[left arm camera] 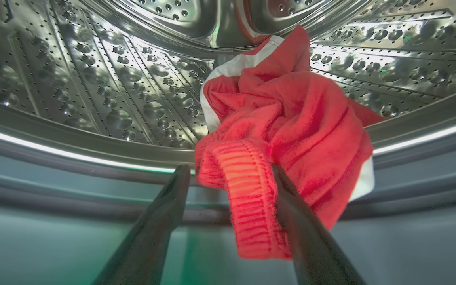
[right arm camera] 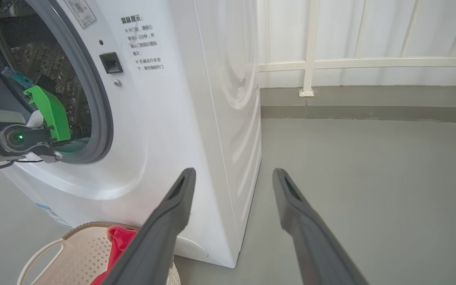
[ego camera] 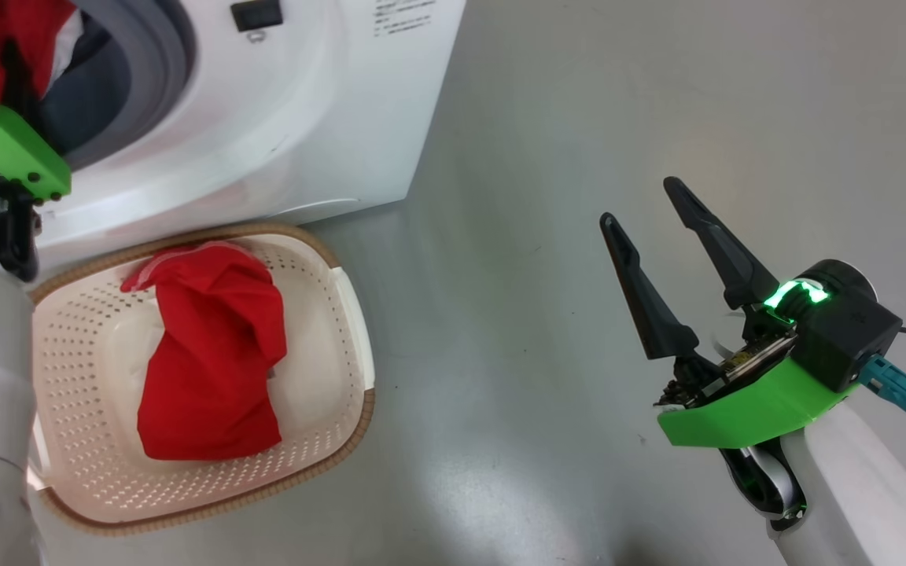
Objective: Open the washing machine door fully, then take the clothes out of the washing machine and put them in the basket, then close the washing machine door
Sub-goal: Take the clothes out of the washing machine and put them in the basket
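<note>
The left gripper (left arm camera: 230, 170) stood spread wide inside the mouth of the washing machine (ego camera: 303, 118), straddling the ribbed hem (left arm camera: 247, 206) of a red garment (left arm camera: 291, 118), nothing pinched yet. The cloth looked light, soft and floppy. That thick hem seemed the surest hold, though trailing folds might catch on the gasket (left arm camera: 54, 190). A red bundle (ego camera: 209, 354) lay in the basket (ego camera: 343, 259). The right gripper (ego camera: 639, 200) hung splayed and empty.

A grey floor (right arm camera: 370, 178) spreads beneath and ahead of the right gripper (right arm camera: 232, 174); farther ahead, a low grey kerb (right arm camera: 370, 101) carries a white railing (right arm camera: 310, 63).
</note>
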`<state>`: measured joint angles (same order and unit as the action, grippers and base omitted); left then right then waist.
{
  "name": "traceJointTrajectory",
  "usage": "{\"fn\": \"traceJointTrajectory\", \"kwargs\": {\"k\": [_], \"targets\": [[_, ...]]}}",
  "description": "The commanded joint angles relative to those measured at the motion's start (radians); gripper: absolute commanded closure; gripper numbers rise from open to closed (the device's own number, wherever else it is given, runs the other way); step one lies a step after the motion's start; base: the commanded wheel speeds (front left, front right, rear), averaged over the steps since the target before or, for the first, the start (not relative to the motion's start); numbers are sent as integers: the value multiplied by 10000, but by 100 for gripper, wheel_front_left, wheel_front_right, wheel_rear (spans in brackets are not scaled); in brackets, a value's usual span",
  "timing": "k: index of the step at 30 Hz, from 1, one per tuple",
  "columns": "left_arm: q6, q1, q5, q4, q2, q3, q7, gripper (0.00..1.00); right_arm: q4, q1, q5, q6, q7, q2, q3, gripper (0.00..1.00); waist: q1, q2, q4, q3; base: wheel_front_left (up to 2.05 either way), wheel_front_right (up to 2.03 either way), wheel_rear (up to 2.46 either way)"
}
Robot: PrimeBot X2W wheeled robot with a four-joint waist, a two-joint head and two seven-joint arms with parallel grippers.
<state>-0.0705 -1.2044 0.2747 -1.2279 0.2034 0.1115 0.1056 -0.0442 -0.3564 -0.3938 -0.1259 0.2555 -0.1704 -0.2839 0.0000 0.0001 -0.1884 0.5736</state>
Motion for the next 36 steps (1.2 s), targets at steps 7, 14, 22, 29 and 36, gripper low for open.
{"fn": "traceJointTrajectory", "kwargs": {"k": [7,14,22,29,36], "targets": [[-89,-240,-102,-110,501,-195,13,100,288,89,-53,-48,63,-29,-25,0,0,-1,-102,6,0,0,0],[-185,-177,-115,-141,439,-359,662,100,224,117,69,-48,63,46,168,0,0,-1,-5,-115,0,0,0],[-352,341,-51,296,397,-459,1466,100,171,271,149,-48,63,71,263,0,0,-1,292,-539,0,0,0],[-455,1730,139,2360,233,-106,1557,100,164,491,180,-48,63,11,416,0,0,-1,613,-1108,0,0,0],[-494,3692,-35,4783,-160,286,1560,100,145,876,196,-48,63,3,551,0,0,-1,940,-1810,0,0,0]]}}
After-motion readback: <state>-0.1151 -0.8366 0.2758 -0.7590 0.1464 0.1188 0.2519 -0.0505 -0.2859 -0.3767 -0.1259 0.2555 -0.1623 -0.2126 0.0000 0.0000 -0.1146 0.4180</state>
